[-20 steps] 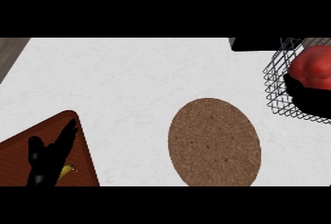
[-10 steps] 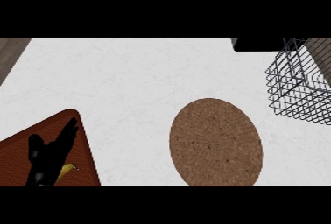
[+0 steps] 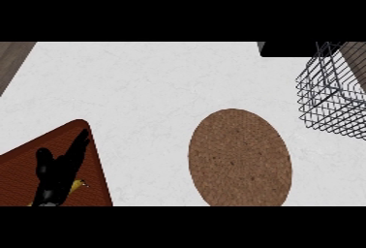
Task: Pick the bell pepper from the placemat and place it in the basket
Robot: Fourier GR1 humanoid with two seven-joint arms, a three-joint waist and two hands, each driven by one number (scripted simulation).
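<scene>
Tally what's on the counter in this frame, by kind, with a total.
Placemats: 1, brown oval
Wire baskets: 1, at right edge
Red-brown boards: 1, lower left
Bell peppers: 0 visible
Yellow items: 1, on the board
Dark blocks: 1, at the top
Total: 5
The left hand rests open over the board.

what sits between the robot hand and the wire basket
In the head view, the round brown placemat lies between the left robot hand and the wire basket, with bare white counter on either side of it.

A white surface [image 3: 143, 87] spreads above and right of the fingers [image 3: 75, 145]. A reddish-brown board [image 3: 93, 160] lies under them at lower left. A dark block [image 3: 286, 48] sits far up-right.
</scene>
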